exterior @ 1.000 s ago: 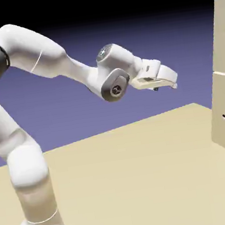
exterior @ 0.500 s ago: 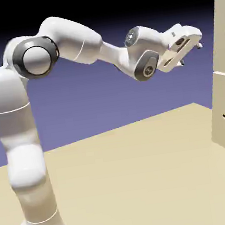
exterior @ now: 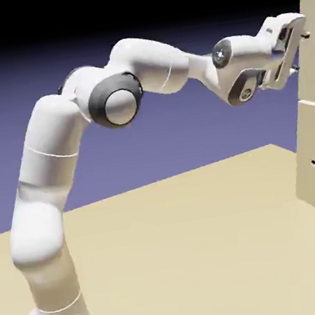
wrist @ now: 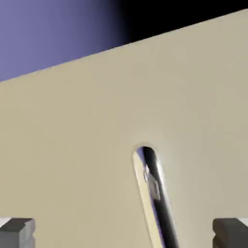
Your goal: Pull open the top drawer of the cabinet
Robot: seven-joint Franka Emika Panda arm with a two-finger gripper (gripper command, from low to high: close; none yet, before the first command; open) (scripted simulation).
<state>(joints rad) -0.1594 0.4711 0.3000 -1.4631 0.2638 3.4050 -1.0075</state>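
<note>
Near the cabinet [exterior: 310, 146] at the exterior view's right, facing its top drawer [exterior: 310, 79] with the tool [exterior: 301, 52] spread.
Cut off at the exterior view's right edge, both cabinet and drawer; moved much closer to them than a second ago, the tool. Slanting lengthwise down the hand view, between separated fingertips [wrist: 17, 233], the bar handle [wrist: 157, 198], lower end out of frame.

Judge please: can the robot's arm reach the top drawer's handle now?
Probably yes: the claw is open, its tips stand on either side of the handle, and nothing visible blocks between.
</note>
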